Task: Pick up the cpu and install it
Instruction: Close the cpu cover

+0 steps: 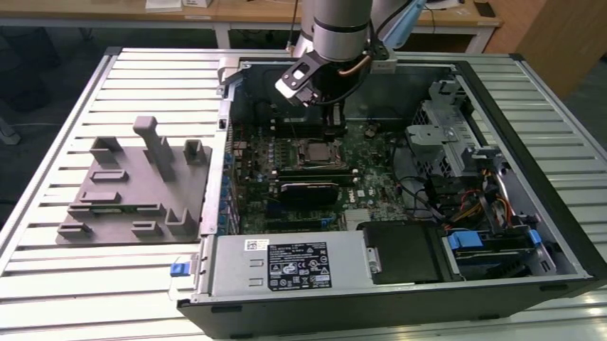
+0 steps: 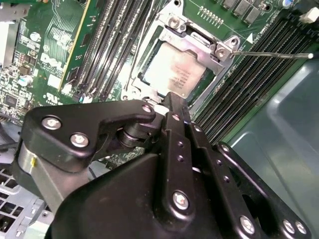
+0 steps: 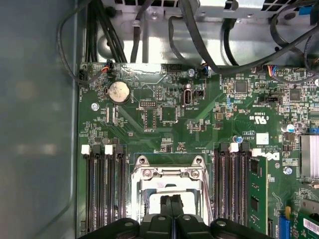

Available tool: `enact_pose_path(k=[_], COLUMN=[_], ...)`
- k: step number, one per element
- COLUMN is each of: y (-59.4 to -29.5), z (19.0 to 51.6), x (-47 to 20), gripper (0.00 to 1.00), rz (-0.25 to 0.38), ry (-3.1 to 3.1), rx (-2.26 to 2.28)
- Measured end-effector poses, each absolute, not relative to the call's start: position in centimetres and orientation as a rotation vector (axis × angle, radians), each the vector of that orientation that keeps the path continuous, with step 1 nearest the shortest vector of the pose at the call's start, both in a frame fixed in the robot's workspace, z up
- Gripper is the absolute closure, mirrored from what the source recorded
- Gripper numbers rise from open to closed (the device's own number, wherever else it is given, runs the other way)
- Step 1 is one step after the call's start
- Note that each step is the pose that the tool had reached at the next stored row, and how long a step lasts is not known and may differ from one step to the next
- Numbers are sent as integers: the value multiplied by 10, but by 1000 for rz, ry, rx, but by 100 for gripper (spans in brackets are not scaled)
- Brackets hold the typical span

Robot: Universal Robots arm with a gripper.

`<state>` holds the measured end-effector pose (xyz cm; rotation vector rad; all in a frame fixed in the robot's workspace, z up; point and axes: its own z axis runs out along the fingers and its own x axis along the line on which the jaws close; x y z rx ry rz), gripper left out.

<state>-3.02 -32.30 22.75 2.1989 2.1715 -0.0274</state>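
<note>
The cpu (image 2: 172,74), a silver-white square chip, lies flat in the metal-framed socket (image 2: 199,42) on the green motherboard (image 3: 199,124). A pale patch of the cpu (image 3: 162,195) shows behind the finger tips in the first wrist view. My gripper (image 2: 169,97) hangs just over the chip's near edge, its two black fingers (image 3: 168,209) pressed together with nothing between them. In the exterior view the gripper (image 1: 333,116) is inside the open computer case, just behind the socket (image 1: 318,153). A thin socket lever (image 2: 271,54) sticks out to one side.
Memory slots (image 3: 104,189) flank the socket on both sides. Black cables (image 3: 214,45) run along the case wall. The case (image 1: 531,234) holds a power supply (image 1: 284,266) and drive bays (image 1: 446,142). A grey fixture (image 1: 133,188) stands on the slatted table at the exterior view's left.
</note>
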Motion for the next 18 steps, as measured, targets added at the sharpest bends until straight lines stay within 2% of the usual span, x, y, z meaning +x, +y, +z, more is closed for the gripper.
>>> enact_pose_path(k=[18], y=[-323], z=[225], x=[-30], gripper=[89], rz=[-15], ry=[2488], rx=[1829])
